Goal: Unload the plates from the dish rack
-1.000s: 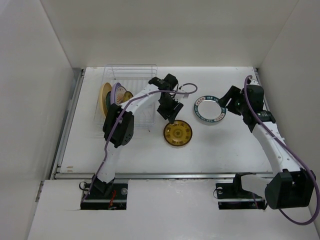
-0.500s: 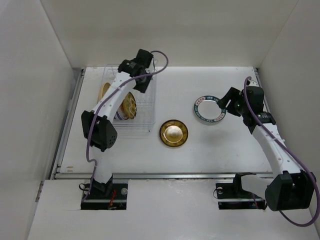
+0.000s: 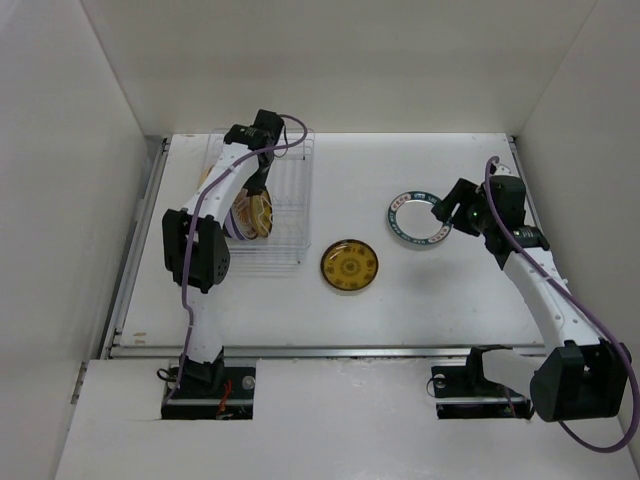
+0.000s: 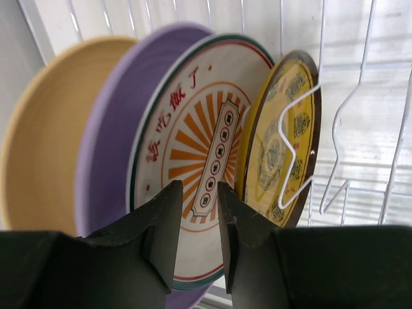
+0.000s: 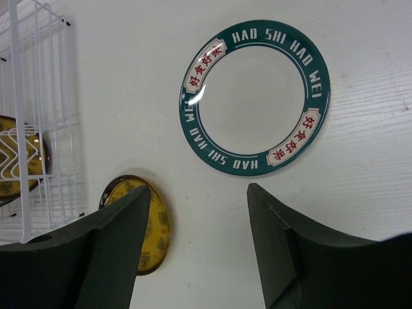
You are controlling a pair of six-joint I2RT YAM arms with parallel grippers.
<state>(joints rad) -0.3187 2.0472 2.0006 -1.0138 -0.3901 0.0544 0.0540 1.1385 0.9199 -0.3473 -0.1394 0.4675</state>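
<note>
Amber plate (image 3: 350, 265) and teal-rimmed plate (image 3: 420, 220) lie on the tabletop (image 3: 450, 300). Four plates (image 4: 212, 148) wait in the 10 o'clock rack (image 3: 290, 170). Left hand (image 4: 197, 193) is barely parted and right hand (image 5: 198, 193) released, both empty.

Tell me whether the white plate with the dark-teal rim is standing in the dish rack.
No, the teal-rimmed plate lies flat on the table, well to the right of the dish rack.

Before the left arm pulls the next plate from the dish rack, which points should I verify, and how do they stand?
1. Left gripper faces the sunburst plate: ok.
2. Plate's rim between its narrowly parted fingers: cannot tell.
3. Fingers apart from the lavender plate: cannot tell.
4. Right gripper open, empty, away from the dish rack: ok.
5. Teal-rimmed plate and amber plate lie flat on the table: ok.
</note>
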